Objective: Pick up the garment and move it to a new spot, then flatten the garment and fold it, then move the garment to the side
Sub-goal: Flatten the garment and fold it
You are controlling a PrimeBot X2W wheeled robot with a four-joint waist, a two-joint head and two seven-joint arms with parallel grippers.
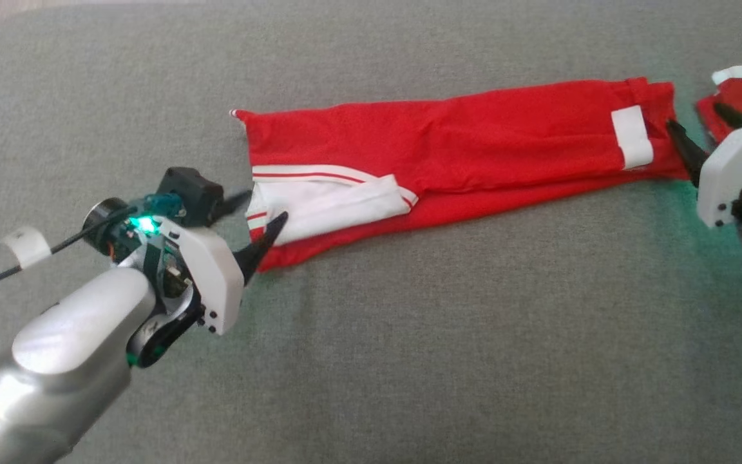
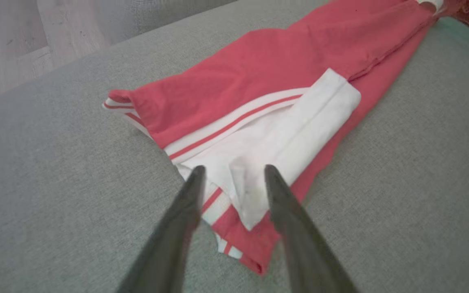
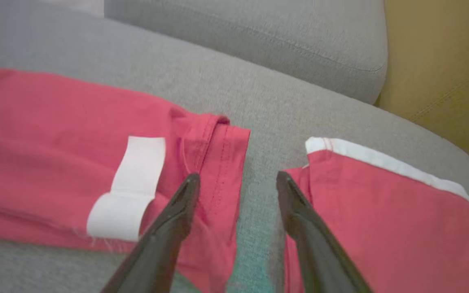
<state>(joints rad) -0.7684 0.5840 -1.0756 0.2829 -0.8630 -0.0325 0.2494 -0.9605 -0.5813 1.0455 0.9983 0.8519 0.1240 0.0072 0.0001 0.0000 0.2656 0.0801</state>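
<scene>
While garment [image 1: 474, 142] lies flat, folded lengthwise, left gripper [image 1: 258, 219] and right gripper [image 1: 706, 132] gape empty | likely pending: cross-fold, move aside

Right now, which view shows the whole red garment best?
Head view: the garment lies full length on the grey cushion, both ends in frame. The left wrist view gives its white-striped end close up, at the open left fingers; the right wrist view gives its hemmed end with the white patch.
</scene>
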